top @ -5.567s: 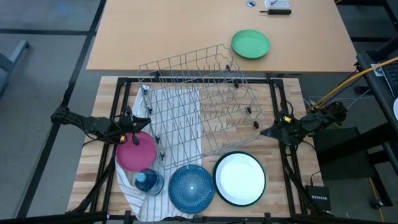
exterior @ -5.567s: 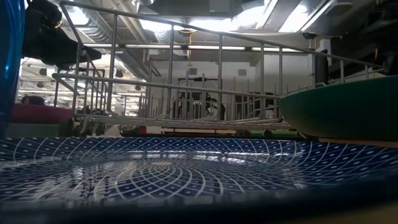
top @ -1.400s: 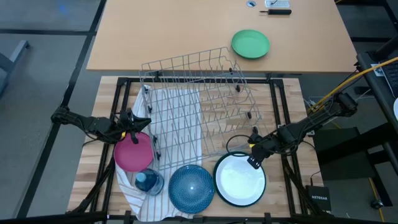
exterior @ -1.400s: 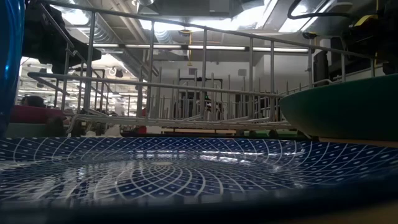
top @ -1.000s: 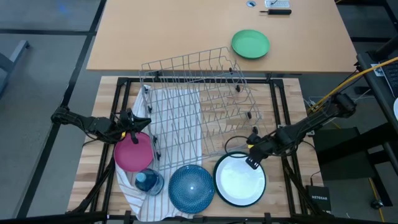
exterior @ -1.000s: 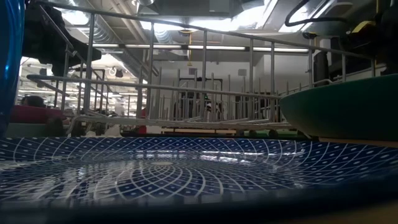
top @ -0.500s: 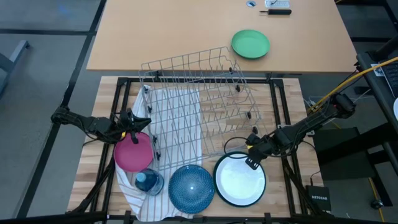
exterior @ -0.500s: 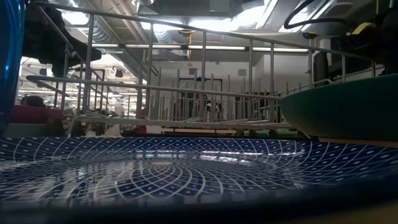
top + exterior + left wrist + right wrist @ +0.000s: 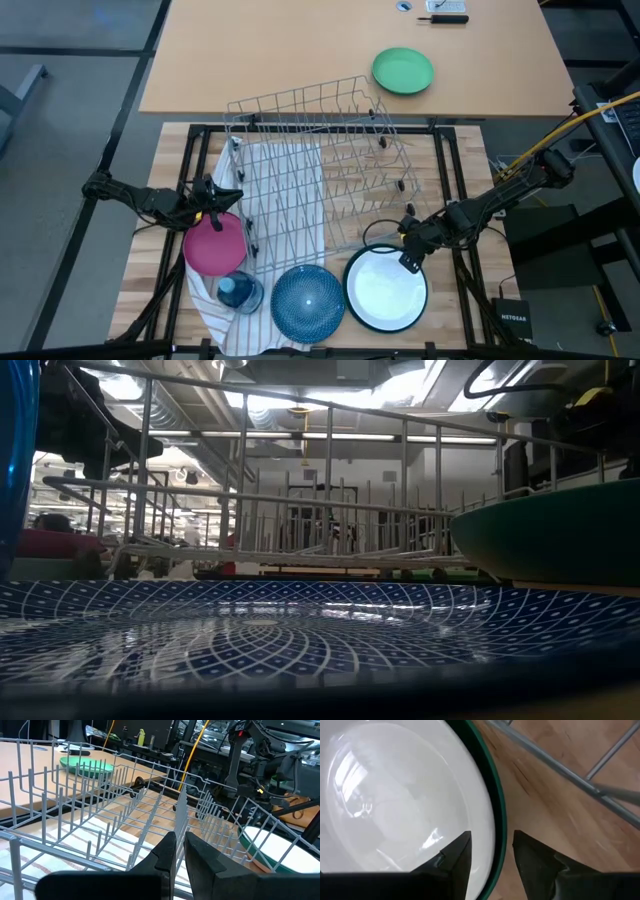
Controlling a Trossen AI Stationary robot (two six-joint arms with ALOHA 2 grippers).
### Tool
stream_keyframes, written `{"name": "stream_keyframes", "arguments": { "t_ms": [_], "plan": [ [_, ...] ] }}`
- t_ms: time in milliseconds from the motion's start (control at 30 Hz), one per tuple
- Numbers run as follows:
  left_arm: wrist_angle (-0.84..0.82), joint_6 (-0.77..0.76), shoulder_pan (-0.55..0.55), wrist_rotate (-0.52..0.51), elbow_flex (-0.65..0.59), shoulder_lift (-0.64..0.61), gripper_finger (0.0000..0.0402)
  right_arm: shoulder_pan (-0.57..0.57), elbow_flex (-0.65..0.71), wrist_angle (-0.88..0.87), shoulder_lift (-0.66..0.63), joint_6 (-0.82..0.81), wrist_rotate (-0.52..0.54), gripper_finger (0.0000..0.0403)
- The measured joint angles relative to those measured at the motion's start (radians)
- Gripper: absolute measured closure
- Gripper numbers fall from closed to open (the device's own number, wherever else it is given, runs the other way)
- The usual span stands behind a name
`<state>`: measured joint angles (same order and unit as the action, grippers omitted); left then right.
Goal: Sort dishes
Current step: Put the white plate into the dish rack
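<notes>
White plate with dark green rim: lying flat at the table's near right, beside the wire rack. Probably rigid, glossy, breakable; best taken at the rim. Right gripper is straddling that rim, jaws parted, having swung in from the table's right edge. Left gripper is waiting closed near the magenta plate.

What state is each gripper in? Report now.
Left gripper: shut, holding nothing.
Right gripper: open, straddling the rim of the round white plate with green edge.
</notes>
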<state>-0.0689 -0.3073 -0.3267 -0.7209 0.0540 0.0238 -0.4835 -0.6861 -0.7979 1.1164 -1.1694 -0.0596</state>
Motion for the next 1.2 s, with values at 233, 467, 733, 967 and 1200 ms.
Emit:
{"name": "stream_keyframes", "arguments": {
  "t_ms": [233,467,733,967,1200],
  "plan": [
    [0.000,-0.023,0.000,0.000,0.000,0.000,0.0373,0.000,0.000,0.023,-0.001,0.000,-0.038,0.0253],
    [0.000,-0.029,0.000,0.000,0.000,0.000,0.0373,0.000,0.000,0.043,-0.001,0.018,-0.038,0.0253],
    [-0.001,-0.030,0.000,0.000,0.000,0.000,0.0373,0.000,-0.005,0.045,0.042,0.071,-0.010,0.0253],
    [-0.001,-0.030,0.000,0.000,0.000,0.000,0.0373,-0.001,-0.005,0.045,0.059,0.078,0.011,0.0253],
    [-0.002,-0.030,0.000,0.000,0.000,0.000,0.0373,-0.001,-0.005,0.042,0.060,0.079,0.011,0.0253]
  ]
}}
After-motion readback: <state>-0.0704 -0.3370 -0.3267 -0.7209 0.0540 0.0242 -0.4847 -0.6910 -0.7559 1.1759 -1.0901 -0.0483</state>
